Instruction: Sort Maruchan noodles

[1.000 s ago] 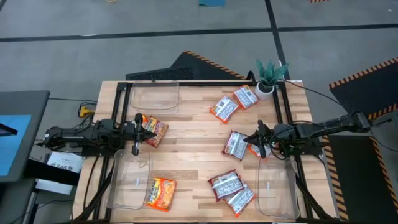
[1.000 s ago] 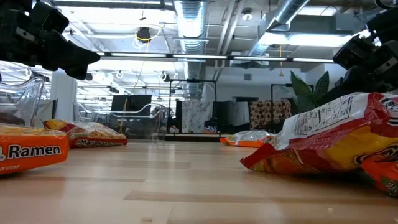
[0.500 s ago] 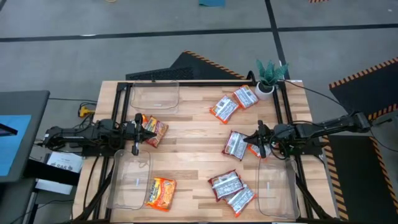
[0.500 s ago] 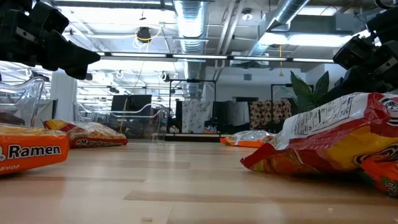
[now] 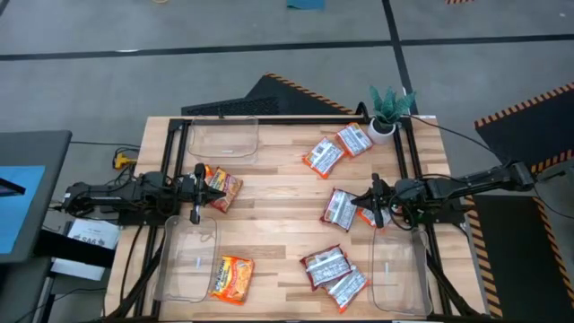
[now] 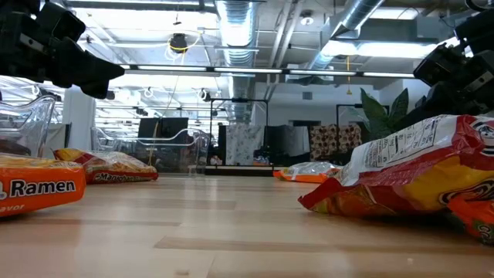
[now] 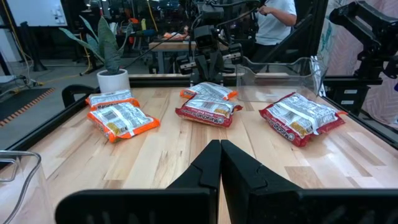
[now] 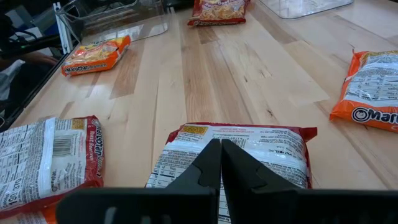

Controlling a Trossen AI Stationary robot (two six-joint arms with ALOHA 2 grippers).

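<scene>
Several Maruchan packets lie flat on the wooden table. Orange-yellow ones sit at the left [image 5: 221,187] and near the front [image 5: 231,276]. Silver-white ones lie toward the far right [image 5: 325,157] [image 5: 354,139], mid-right [image 5: 341,208] and at the front [image 5: 325,265] [image 5: 345,287]. My left gripper [image 5: 208,193] [image 7: 219,163] is shut and hovers beside the left orange packet. My right gripper [image 5: 362,206] [image 8: 219,163] is shut and hovers at the edge of the mid-right silver packet [image 8: 239,152]. An orange packet [image 5: 368,218] lies partly hidden under it.
Clear plastic bins stand at the far left [image 5: 222,139], near left [image 5: 186,258] and near right [image 5: 399,269]. A potted plant [image 5: 387,112] stands at the far right corner. Black rails [image 5: 296,119] frame the table. Bare wood [image 5: 278,215] lies between the two grippers.
</scene>
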